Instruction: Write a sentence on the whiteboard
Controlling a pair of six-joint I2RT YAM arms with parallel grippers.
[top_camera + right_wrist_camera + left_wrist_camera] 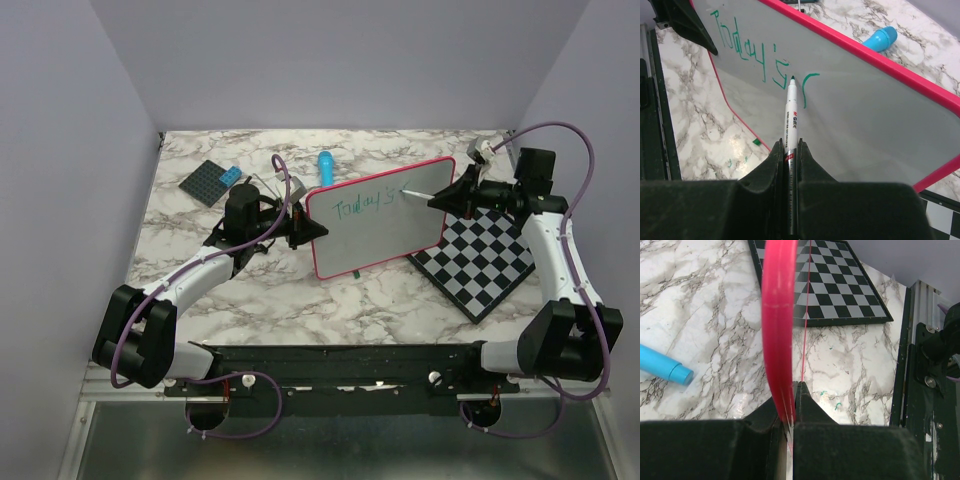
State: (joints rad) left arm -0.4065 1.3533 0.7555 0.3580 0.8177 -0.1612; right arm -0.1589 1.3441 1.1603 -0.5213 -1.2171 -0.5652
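My right gripper (789, 145) has its jaws squeezed shut on the marker (790, 112). The green tip looks like it's touching the whiteboard (390, 240), just beside a fresh curved stroke. My left gripper (792, 390) has its jaws pinched shut on the board's pink-red rim at the left edge. It holds the board tipped up off the table (300, 290), in the middle btw. my two arms, w/ its right end over the chessboard (480, 260). The sentence (747, 50) is only partly done, I think. The top line reads "Today's" in green, and the curve next to it may be the start of the next word. The rest of the board is bare, so most words are left to write. The marker has a red logo and small dark print, too tiny for me to read. A blue cap-like thing (326, 168) lies on the table behind the board. There are a few little green marks (831, 399) on the table near my left gripper.
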